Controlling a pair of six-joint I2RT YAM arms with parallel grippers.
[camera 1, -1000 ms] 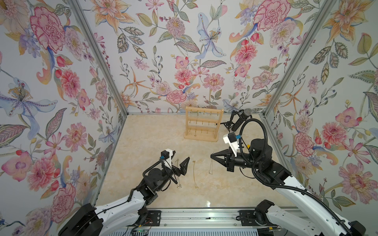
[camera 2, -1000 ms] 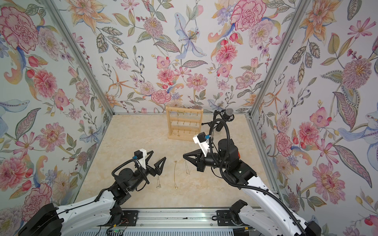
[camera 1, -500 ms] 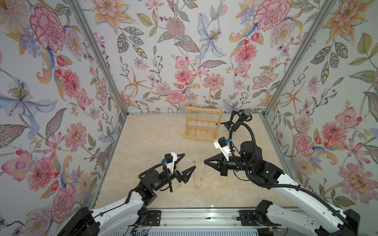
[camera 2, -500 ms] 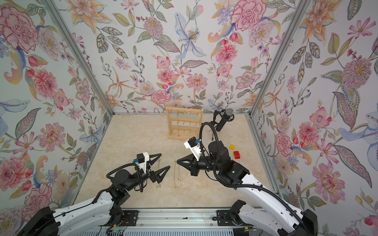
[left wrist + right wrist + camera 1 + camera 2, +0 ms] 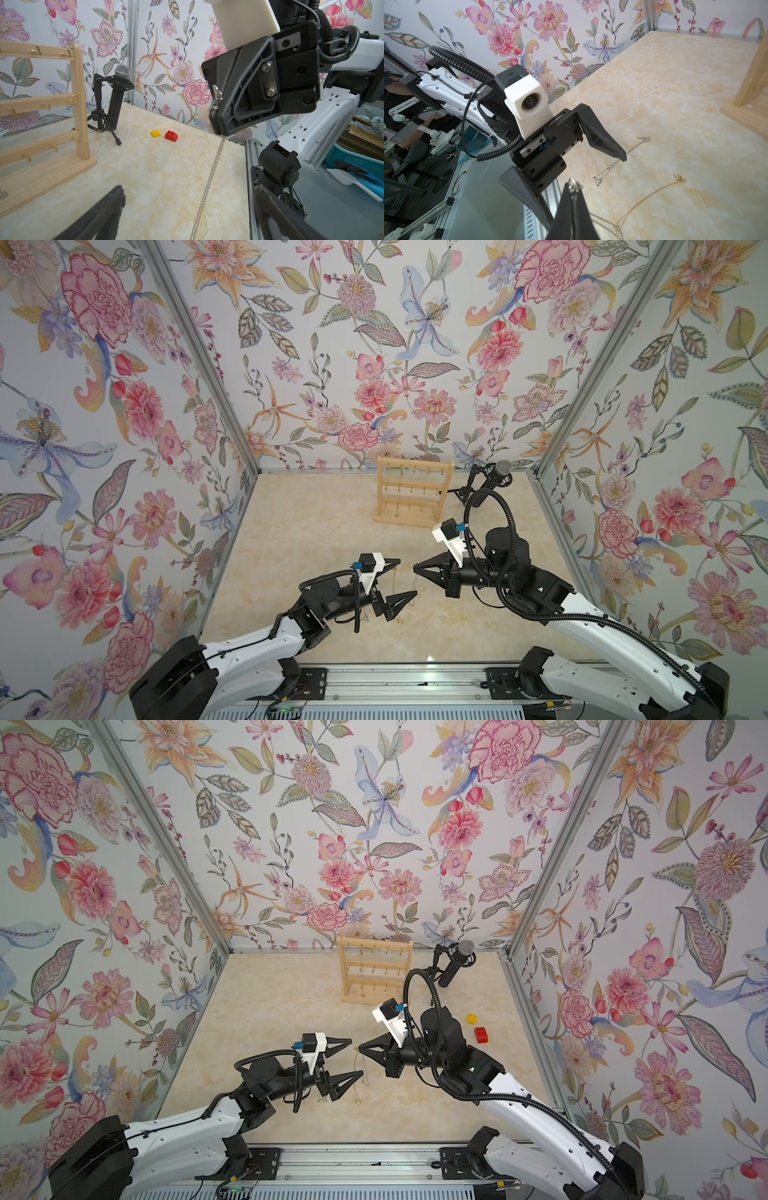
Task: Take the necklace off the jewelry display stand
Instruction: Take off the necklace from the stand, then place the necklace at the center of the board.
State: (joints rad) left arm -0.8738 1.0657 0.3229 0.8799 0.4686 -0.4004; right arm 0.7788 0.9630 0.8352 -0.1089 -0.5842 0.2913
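The light wooden jewelry display stand (image 5: pixel 413 493) (image 5: pixel 374 973) stands at the back of the table, with thin chains hanging on its left side. My right gripper (image 5: pixel 415 568) (image 5: pixel 573 187) is well in front of the stand and shut on a silver necklace (image 5: pixel 209 178). Its clasp (image 5: pixel 574 185) pokes out at the fingertips, and the chain hangs down to the table. My left gripper (image 5: pixel 407 577) (image 5: pixel 189 193) is open and faces the right one. The hanging chain runs between its fingers and touches neither.
A silver necklace (image 5: pixel 612 164) and a gold necklace (image 5: pixel 652 195) lie on the marble table under the grippers. A black microphone on a tripod (image 5: pixel 494 477) stands right of the stand. A yellow brick (image 5: pixel 471 1018) and a red brick (image 5: pixel 481 1034) lie at the right. Floral walls enclose three sides.
My right gripper carried the necklace a little left and down. My left gripper swung right until its open fingers bracket the hanging chain.
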